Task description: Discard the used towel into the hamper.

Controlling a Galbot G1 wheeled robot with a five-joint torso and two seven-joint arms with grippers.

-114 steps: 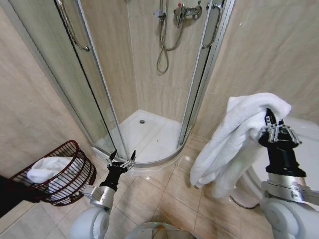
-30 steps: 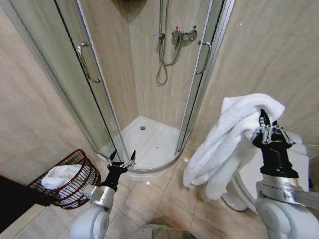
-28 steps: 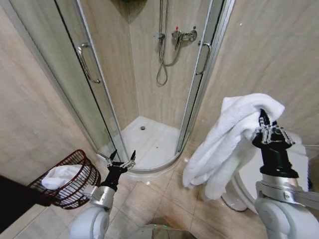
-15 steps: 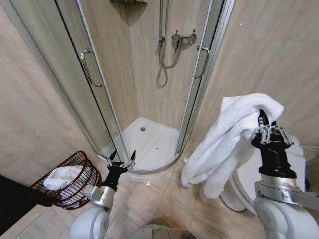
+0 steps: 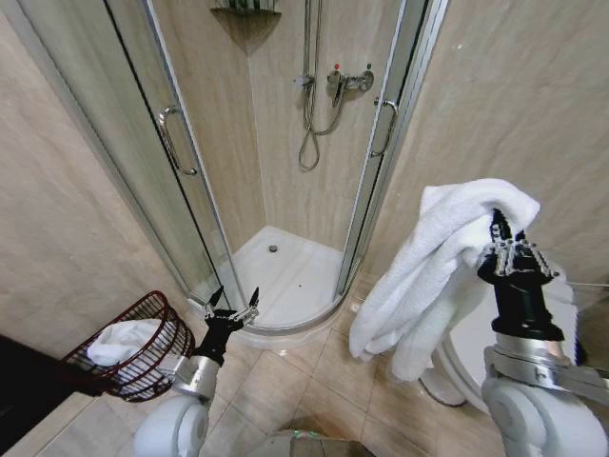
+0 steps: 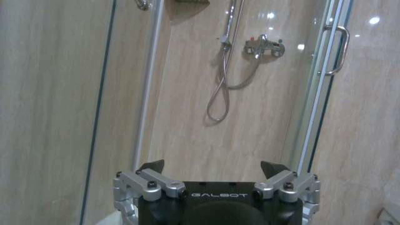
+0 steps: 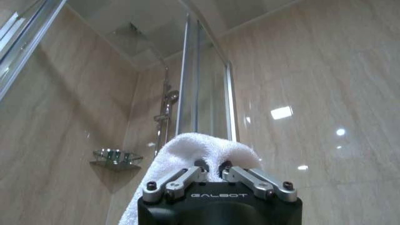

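While the right gripper [image 5: 500,228] pinches a white towel [image 5: 428,276] held high on the right, the left gripper [image 5: 231,303] hangs wide open just right of the hamper [image 5: 143,345] on the floor.

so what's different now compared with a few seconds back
Mostly the view: the camera shifted, so the hamper sits smaller and farther right in the picture and more of the shower stall shows. Unchanged: the right gripper still holds the white towel raised; the left gripper stays open and empty, low by the hamper.
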